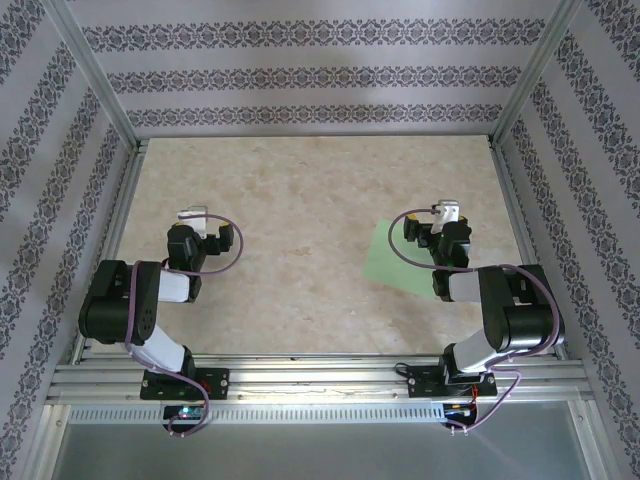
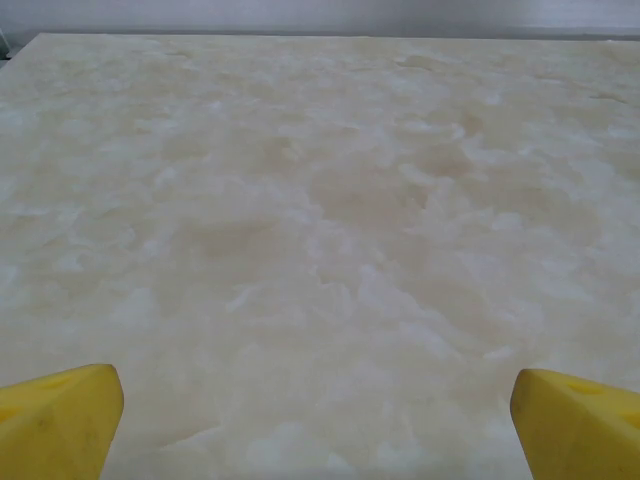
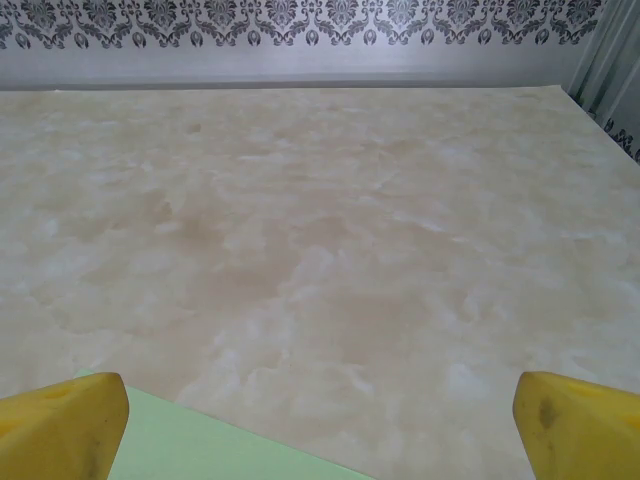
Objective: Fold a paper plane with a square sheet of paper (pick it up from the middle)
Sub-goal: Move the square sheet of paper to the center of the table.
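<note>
The left gripper (image 2: 318,430) stood wide and empty over the bare table (image 2: 320,200). The right gripper (image 3: 320,435) was just as wide and held nothing, with the edge of the square sheet of paper (image 3: 230,448) just below it. The sheet lay flat and uncreased near the table's right side. By that, nothing was done: pickup and every fold remained.

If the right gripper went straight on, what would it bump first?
Probably the bare table, just past the edge of the square sheet of paper; the right gripper seems tilted down, though depth is unclear.
</note>
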`<state>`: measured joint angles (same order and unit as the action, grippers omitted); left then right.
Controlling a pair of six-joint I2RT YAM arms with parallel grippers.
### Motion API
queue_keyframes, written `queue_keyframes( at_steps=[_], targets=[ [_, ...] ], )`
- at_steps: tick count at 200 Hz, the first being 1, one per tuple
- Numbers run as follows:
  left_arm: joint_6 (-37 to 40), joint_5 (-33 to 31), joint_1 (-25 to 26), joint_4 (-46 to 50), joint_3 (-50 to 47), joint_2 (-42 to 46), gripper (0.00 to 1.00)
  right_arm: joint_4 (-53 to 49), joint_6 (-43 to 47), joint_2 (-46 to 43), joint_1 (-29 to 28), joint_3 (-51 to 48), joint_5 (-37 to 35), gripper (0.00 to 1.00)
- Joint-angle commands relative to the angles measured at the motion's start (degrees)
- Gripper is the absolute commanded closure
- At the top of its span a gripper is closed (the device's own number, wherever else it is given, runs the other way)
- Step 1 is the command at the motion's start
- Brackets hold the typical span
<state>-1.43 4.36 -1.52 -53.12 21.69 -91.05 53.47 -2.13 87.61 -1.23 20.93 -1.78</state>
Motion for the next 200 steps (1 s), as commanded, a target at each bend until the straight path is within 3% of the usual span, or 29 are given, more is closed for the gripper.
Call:
queue_keyframes(
  at_steps=[1,200],
  targets=[
    [1.2,0.9,0.0,-0.5,0.7,0.0,0.01,2.4,0.6,0.5,0.4,0.3,1.3,0.02],
    [1.1,0.7,0.0,-1.3,0.2,0.1,0.00,2.8,0.5,0.4,0.7,0.0,2.8,0.02]
  ],
)
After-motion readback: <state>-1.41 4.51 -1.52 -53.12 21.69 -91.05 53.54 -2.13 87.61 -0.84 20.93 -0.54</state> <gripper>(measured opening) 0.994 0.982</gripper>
